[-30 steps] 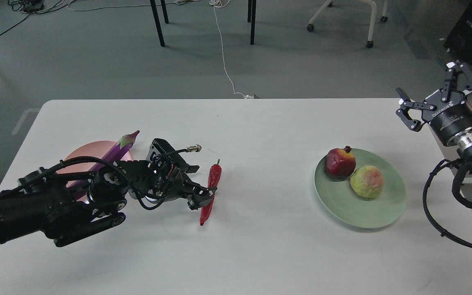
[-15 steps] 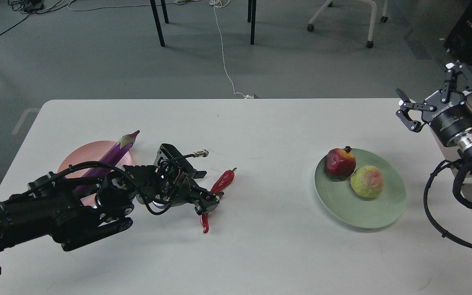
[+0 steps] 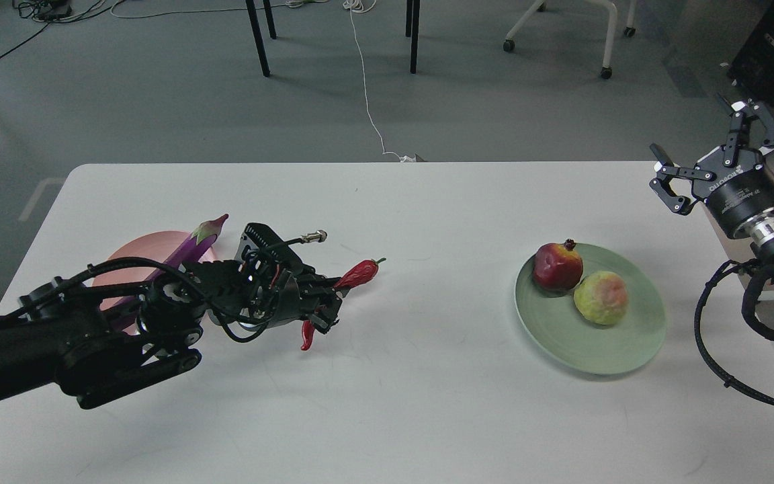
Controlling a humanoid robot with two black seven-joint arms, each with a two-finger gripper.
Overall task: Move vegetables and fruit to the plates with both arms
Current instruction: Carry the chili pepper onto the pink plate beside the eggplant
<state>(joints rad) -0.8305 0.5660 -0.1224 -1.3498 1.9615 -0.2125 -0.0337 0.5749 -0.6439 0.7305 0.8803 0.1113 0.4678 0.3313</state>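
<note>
Change: since half a second ago the left gripper [image 3: 325, 310] has pulled back toward 9 o'clock with the chili pepper [image 3: 355, 275], whose stem end now points toward 2 o'clock and whose tip hangs below the claw; the right arm has stayed where it was.
Left gripper: clamped across the middle of the chili pepper, which looks lifted off the table [image 3: 387, 403], red showing on both sides of the fingers.
Right gripper [image 3: 713, 161]: fingers spread wide apart, holding nothing, hanging beyond the table's corner at 2 o'clock.
Eggplant [image 3: 189, 249]: lies on the pink plate [image 3: 142, 245], stem cap jutting past the plate's rim toward 1 o'clock; the left arm hides its lower half.
Pink plate: near the table's 9 o'clock side, largely covered by the arm and cables; only its far arc shows.
Green plate [image 3: 602, 353]: toward 3 o'clock, well inside the table's right edge, with bare room in its near half.
Fruit: the dark red fruit [image 3: 557, 266] and the yellow-green fruit [image 3: 601, 298] sit touching in the plate's far half.
Open room: bare white tabletop between the chili and the green plate, and along the whole near edge at 6 o'clock.
Far edge: white cord [image 3: 368, 101] on the floor runs up to the table's 12 o'clock rim.
</note>
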